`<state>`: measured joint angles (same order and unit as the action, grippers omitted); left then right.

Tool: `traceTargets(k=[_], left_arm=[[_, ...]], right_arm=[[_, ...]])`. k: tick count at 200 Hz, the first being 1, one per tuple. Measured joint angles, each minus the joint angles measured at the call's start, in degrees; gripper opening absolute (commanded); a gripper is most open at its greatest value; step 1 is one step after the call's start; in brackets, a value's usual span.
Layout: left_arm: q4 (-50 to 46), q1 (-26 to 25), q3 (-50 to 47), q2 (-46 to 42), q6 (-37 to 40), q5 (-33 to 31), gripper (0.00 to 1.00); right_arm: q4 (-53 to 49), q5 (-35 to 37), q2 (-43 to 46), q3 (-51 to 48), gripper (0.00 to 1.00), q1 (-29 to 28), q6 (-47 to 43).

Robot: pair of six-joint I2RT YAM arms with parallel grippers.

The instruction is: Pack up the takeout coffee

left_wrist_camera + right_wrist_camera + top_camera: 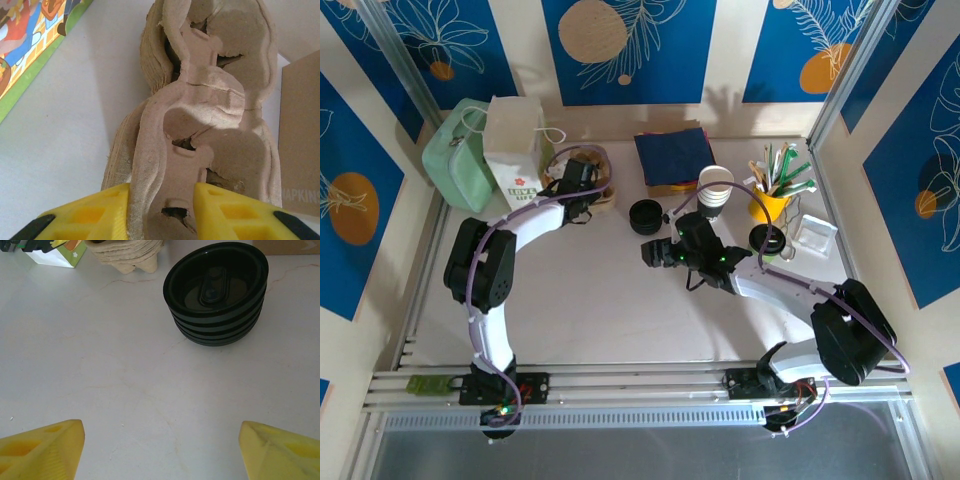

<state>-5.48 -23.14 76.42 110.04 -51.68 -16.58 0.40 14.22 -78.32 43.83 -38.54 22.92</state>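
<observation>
The left pincer (162,216) was closing on the stack of cardboard cup carriers (200,115). Its yellow fingers (95,215) stood on both sides of one moulded wall at the end nearest to it. The rest of the stack stretched away ahead of the fingers. A brown napkin box (302,145) stood just to the pincer's right, and a printed carton (30,35) lay off to its left. From above, this left pincer (582,186) sat over the cup carriers (595,172) at the far side of the desk (590,300), close to a white paper bag (515,150).

The right pincer (160,452) had its fingers wide apart with only bare desk (125,380) between them. A stack of lids (216,292) stood ahead of it and a little to the right, untouched. In the top view the right pincer (656,250) pointed toward those lids (645,215).

The takeout coffee (767,240), seen from above as a round black lid, stood on the desk behind the right pincer, on the far side of its wrist. It sat just beside a yellow holder of stirrers (772,203), near a stack of open cups (715,190), and was well apart from the left pincer. Neither pincer touched it.
</observation>
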Motion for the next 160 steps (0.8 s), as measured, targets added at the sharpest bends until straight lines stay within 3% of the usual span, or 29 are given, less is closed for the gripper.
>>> traceTargets(k=[78,160], left_arm=[[3.1,0.5,-3.0,-0.4,-0.4,0.7,0.22],[3.4,0.6,-3.4,-2.1,-0.4,1.1,0.18]], right_arm=[[-0.1,0.2,-0.1,0.1,0.81,0.0,0.0],[-1.1,0.4,-0.8,0.9,0.81,0.0,0.0]])
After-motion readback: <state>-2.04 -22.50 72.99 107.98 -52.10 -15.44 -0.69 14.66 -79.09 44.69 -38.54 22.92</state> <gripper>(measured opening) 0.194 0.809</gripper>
